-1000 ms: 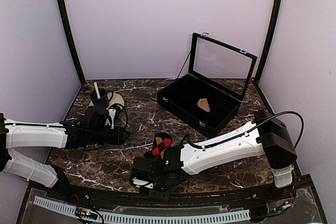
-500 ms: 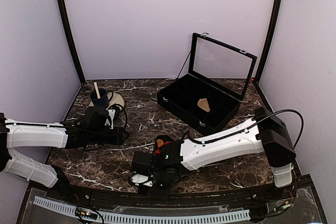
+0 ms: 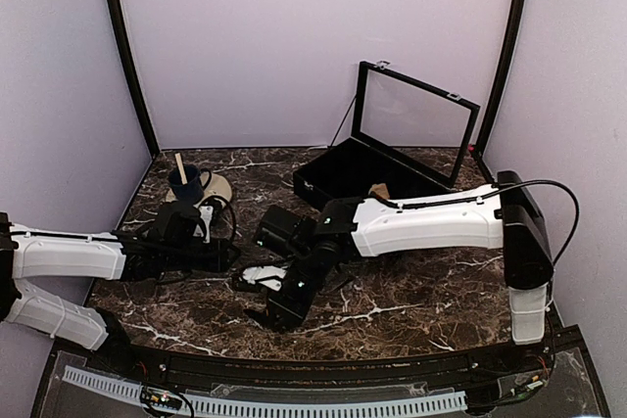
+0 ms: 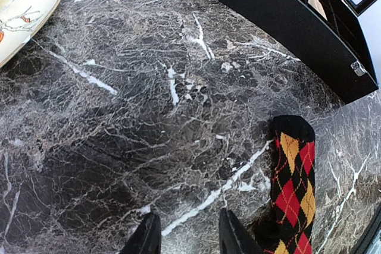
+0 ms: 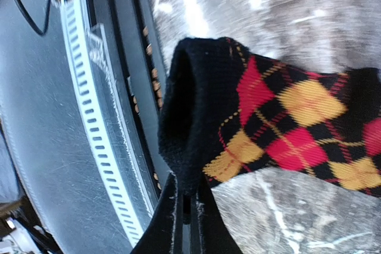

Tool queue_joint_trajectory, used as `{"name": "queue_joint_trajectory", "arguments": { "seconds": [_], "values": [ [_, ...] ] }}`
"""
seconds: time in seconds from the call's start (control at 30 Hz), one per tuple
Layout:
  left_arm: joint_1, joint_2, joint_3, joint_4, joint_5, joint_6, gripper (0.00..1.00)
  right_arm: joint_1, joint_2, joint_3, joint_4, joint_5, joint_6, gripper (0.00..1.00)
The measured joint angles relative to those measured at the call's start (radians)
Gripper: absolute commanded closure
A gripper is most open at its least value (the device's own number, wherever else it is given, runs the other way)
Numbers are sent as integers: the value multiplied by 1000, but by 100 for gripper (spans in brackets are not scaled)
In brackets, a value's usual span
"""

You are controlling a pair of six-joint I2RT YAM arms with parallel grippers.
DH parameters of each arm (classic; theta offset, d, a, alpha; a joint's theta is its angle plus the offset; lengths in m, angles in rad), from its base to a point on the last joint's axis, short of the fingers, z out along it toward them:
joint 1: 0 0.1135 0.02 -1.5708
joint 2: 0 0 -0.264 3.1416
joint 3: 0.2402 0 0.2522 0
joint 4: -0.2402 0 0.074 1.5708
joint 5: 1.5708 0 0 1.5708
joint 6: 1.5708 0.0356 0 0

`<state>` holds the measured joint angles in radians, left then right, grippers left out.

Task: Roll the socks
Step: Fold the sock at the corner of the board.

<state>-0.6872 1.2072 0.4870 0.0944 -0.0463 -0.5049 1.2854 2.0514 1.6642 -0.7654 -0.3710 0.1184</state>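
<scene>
Above the marble (image 4: 119,87), right tool (image 5: 186,193) pinches black-red-orange argyle sock's (image 5: 286,123) cuff; left tool (image 4: 189,215) gapes.

This is a robotics test booth rather than a home. Plain pale wall panels (image 3: 294,36) and black corner posts (image 3: 125,46) box in a marble-patterned desk (image 3: 421,310). In front of the black case (image 3: 328,183), a white left arm (image 3: 69,254) and right arm (image 3: 431,224) stand beside a slotted cable strip (image 3: 265,403).

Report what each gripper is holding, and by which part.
Right gripper: the argyle sock, pinched at the edge of its black end. Left gripper: nothing; it is open above the table.
</scene>
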Motion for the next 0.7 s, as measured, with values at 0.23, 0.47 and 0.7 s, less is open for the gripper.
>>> {"name": "queue_joint_trajectory", "arguments": {
  "seconds": [0.23, 0.47, 0.7],
  "values": [
    [0, 30, 7, 23, 0, 28, 64, -143, -23, 32, -13, -73, -9, 99],
    [0, 95, 46, 31, 0, 69, 64, -260, -23, 107, -79, -89, -57, 99],
    [0, 155, 80, 50, 11, 98, 64, -329, -16, 138, -126, -89, -105, 99]
  ]
}}
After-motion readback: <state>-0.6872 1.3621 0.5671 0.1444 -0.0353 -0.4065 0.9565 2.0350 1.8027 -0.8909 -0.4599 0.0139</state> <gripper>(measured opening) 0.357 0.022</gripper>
